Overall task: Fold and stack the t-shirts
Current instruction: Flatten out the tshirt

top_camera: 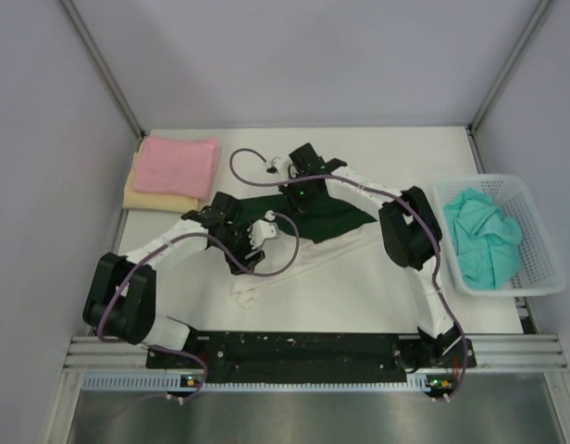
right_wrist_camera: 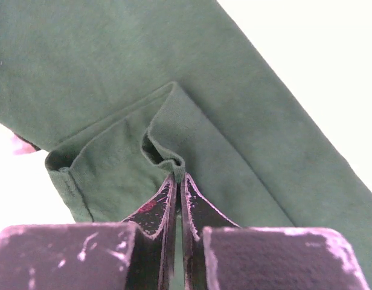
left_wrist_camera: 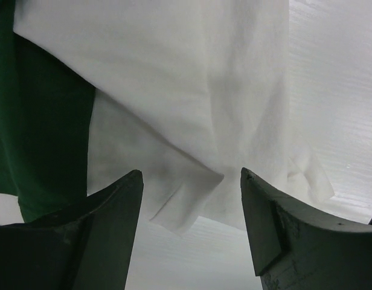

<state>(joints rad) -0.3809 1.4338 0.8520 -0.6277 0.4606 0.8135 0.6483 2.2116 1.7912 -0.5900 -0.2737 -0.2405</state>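
A white t-shirt with dark green parts (top_camera: pixel 336 220) lies partly folded in the middle of the table. My right gripper (top_camera: pixel 302 188) is shut on a pinched fold of its green cloth (right_wrist_camera: pixel 168 158). My left gripper (top_camera: pixel 251 242) is open just above the shirt's white part (left_wrist_camera: pixel 192 109), with a white corner between its fingertips (left_wrist_camera: pixel 130 184). A folded pink t-shirt (top_camera: pixel 179 165) sits on a folded pale yellow one (top_camera: pixel 142 194) at the back left. A crumpled teal t-shirt (top_camera: pixel 484 237) lies in the basket.
A white plastic mesh basket (top_camera: pixel 535 231) stands at the right edge of the table. Grey walls enclose the table on three sides. Purple cables loop over both arms above the shirt.
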